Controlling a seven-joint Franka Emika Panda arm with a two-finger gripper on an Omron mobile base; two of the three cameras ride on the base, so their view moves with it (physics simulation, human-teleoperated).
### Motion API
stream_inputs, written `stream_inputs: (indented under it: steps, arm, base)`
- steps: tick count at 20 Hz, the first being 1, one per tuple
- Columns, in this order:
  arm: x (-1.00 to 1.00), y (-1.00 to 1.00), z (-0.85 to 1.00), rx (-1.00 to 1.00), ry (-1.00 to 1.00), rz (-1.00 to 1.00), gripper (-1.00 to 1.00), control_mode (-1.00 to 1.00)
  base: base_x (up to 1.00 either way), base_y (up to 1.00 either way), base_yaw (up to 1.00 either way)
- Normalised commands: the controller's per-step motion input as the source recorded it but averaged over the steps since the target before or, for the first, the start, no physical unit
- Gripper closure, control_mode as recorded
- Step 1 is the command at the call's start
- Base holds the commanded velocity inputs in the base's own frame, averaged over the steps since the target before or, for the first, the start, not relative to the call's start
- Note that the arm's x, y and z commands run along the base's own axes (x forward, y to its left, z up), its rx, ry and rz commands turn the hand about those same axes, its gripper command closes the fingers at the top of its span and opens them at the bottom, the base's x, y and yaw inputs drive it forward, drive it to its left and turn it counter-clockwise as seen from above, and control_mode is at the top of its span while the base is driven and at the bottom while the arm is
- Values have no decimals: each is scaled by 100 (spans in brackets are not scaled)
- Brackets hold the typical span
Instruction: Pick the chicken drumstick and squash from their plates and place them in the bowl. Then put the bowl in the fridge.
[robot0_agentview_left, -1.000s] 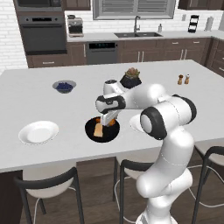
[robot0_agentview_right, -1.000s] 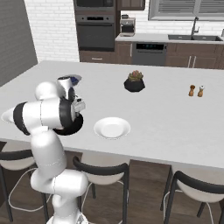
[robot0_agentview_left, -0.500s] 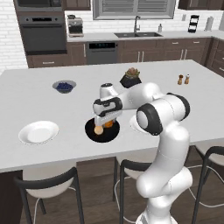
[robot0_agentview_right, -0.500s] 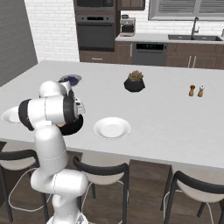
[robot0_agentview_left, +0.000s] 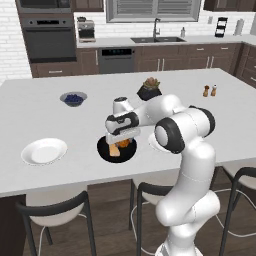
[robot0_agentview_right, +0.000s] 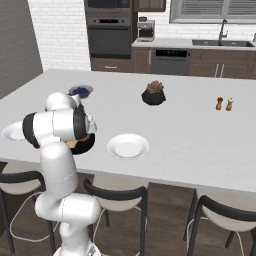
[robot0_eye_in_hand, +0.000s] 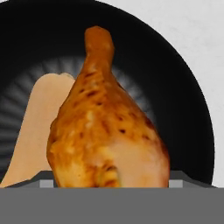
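Orange-brown chicken drumstick (robot0_eye_in_hand: 105, 131) points bone-end across bowl (robot0_eye_in_hand: 183, 87).

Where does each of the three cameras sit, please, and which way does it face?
Left base view: behind-left of the white arm, looking down over the counter at the glossy black bowl.
Right base view: behind-right; arm at left, round white plate centre.
Hand view: looks straight into that bowl at the orange-brown chicken drumstick beside the pale tan squash.
All share the bowl.
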Motion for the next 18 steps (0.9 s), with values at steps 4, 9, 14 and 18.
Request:
stream_inputs:
  steps: [4, 9, 14, 18]
  arm:
    - [-3, 0, -1, 0, 0, -14, -100, -100]
    - [-31, 0, 9, 0, -2, -7, -100, -100]
    - [-51, 0, 29, 0, -8, -2, -100, -100]
    - [-56, 10, 71, 0, -11, -2, -100, -100]
  base:
    - [0, 0, 0]
    - [0, 0, 0]
    - [0, 0, 0]
    - [0, 0, 0]
